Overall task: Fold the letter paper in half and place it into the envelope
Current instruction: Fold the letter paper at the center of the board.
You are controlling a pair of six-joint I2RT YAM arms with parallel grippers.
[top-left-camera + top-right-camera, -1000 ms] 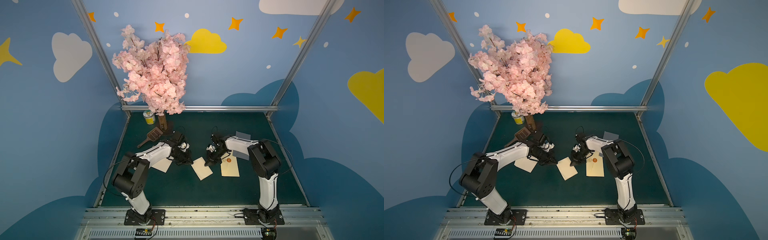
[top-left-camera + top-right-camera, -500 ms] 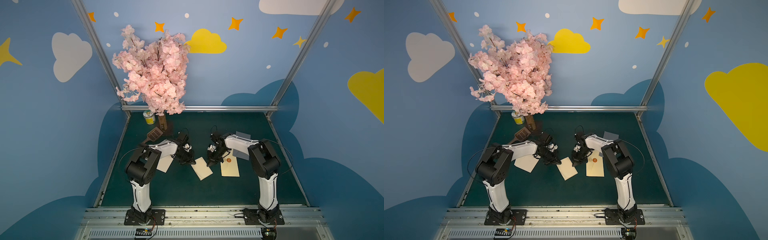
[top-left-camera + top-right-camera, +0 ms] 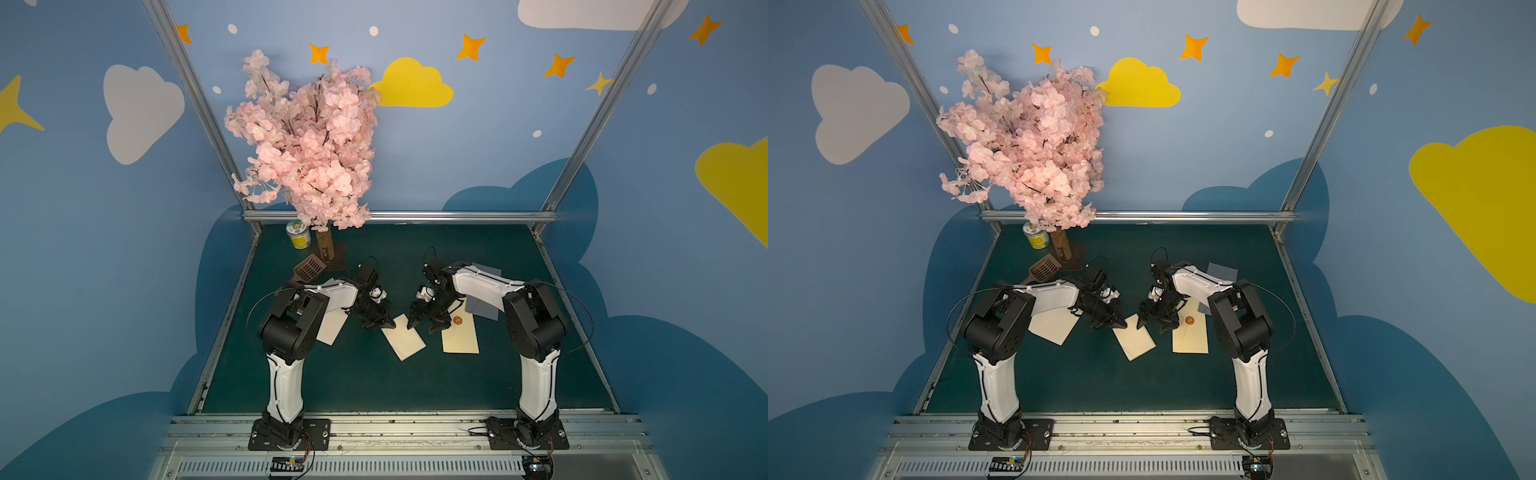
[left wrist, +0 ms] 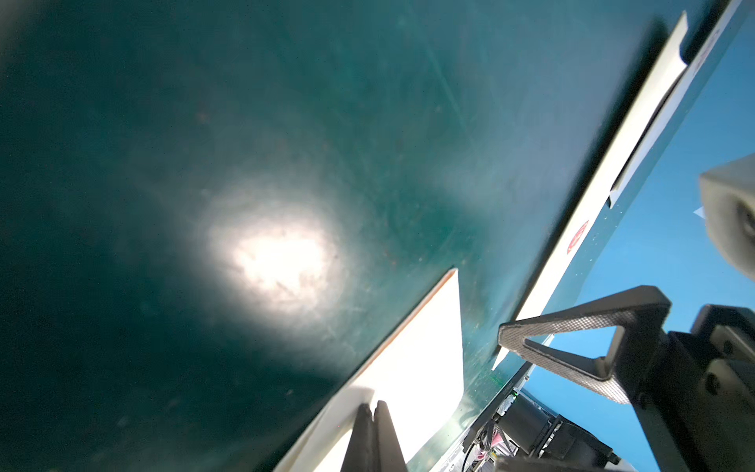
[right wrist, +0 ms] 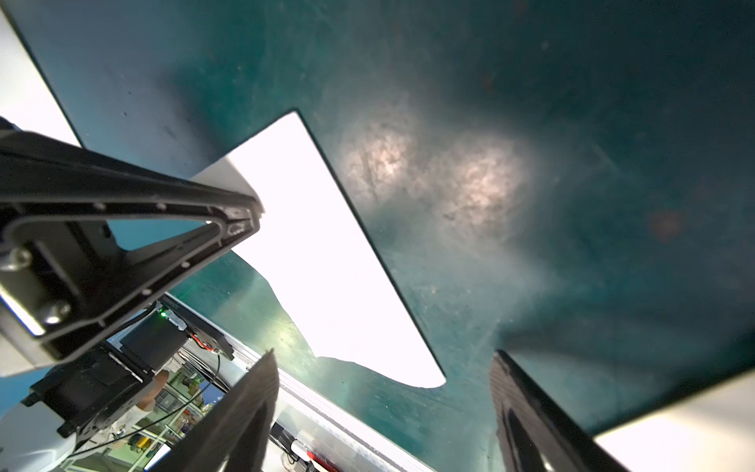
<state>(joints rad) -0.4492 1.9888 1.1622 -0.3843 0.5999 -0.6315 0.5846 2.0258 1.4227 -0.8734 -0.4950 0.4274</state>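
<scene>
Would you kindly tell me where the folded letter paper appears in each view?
In both top views: folded letter paper just below centre.
Left wrist: lower middle.
Right wrist: centre.
Shared landmark: shut left end effector at its corner.

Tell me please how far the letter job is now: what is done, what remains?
Done, it seems: the paper lies folded on the table. In hand: the shut left gripper rests at its corner; the right gripper hangs open by its edge. Left: the paper is not yet in the envelope.
</scene>
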